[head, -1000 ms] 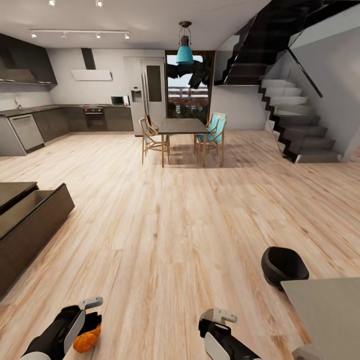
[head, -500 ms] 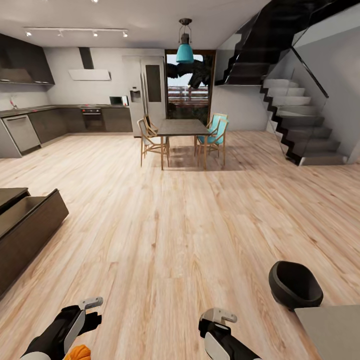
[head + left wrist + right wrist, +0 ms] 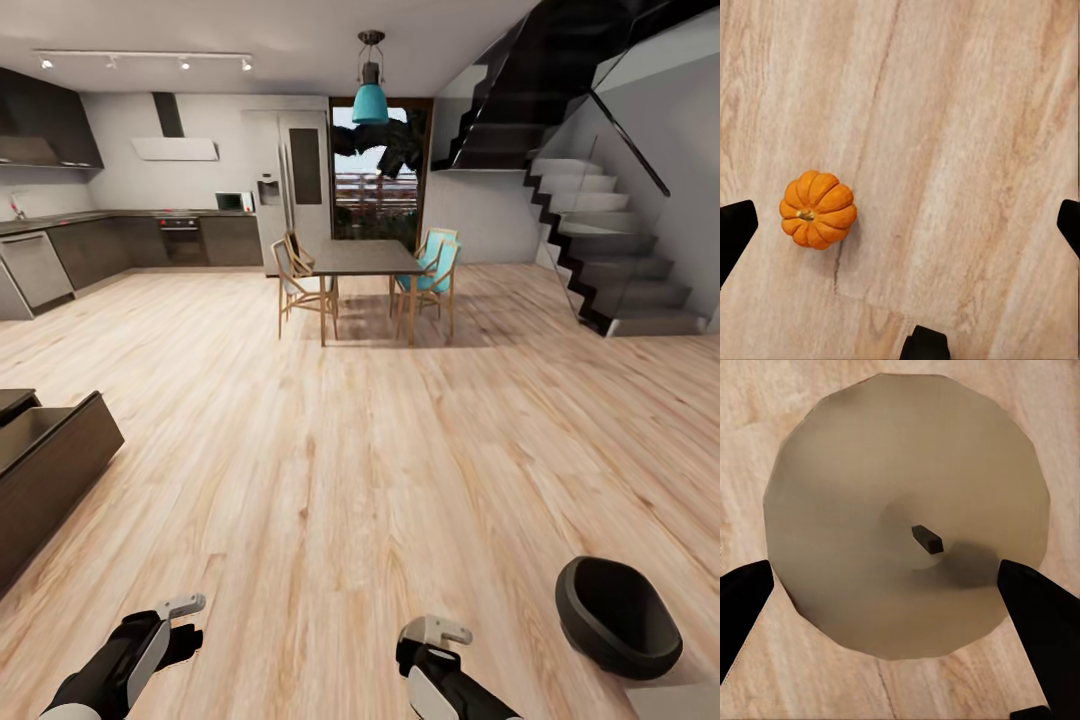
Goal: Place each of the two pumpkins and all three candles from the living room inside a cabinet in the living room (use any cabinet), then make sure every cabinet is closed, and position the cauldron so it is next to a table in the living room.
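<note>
Hovering: left tool over pumpkin, no labels.

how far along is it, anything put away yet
Little looks done. The cabinet drawer stands open, and I can't see anything inside it. One pumpkin lies on the wood floor under the open left gripper. A candle is held between the right gripper's fingers. The cauldron sits by a table corner.

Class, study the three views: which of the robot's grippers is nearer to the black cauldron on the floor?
Right. The right gripper is beside the cauldron, on its left in the head view; the left gripper is farther off, across the floor.
</note>
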